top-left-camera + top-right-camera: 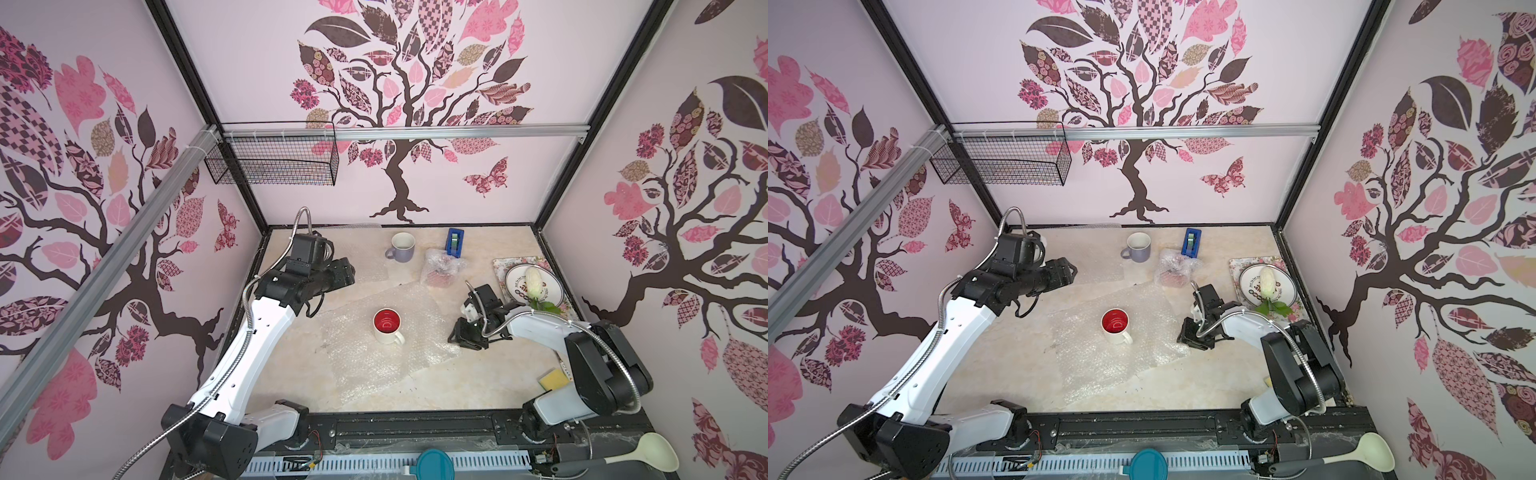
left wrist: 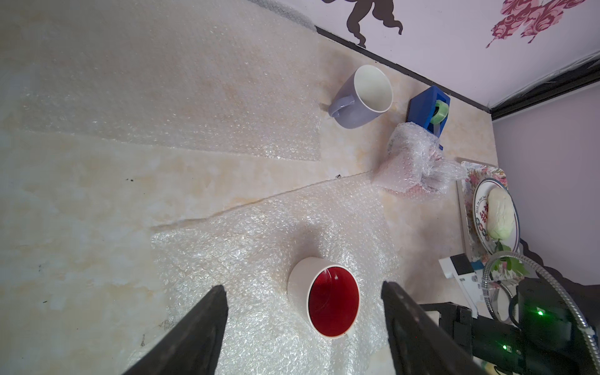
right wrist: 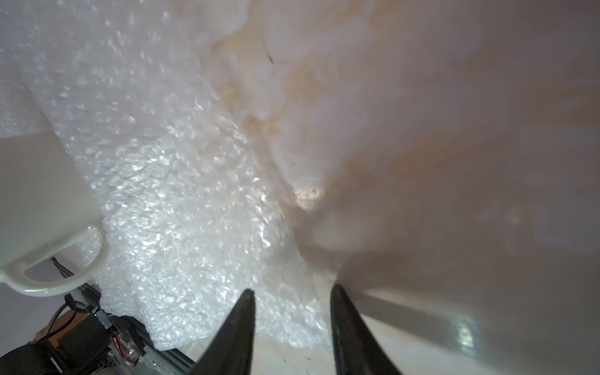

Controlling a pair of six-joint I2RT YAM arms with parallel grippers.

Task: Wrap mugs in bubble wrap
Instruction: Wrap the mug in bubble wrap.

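Straddling bubble wrap [image 3: 181, 194] edge, right hand [image 3: 290, 292] narrow; left hand [image 2: 303, 285] wide, aloft; white mug [image 1: 385, 326] mid-sheet.

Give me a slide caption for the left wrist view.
Open left tool faces white, red-lined mug upright on bubble wrap; lavender mug beyond.

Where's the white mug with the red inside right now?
Mid-table in both top views: the white mug stands upright on the large bubble wrap sheet, with the right end effector at the sheet's edge beside it.
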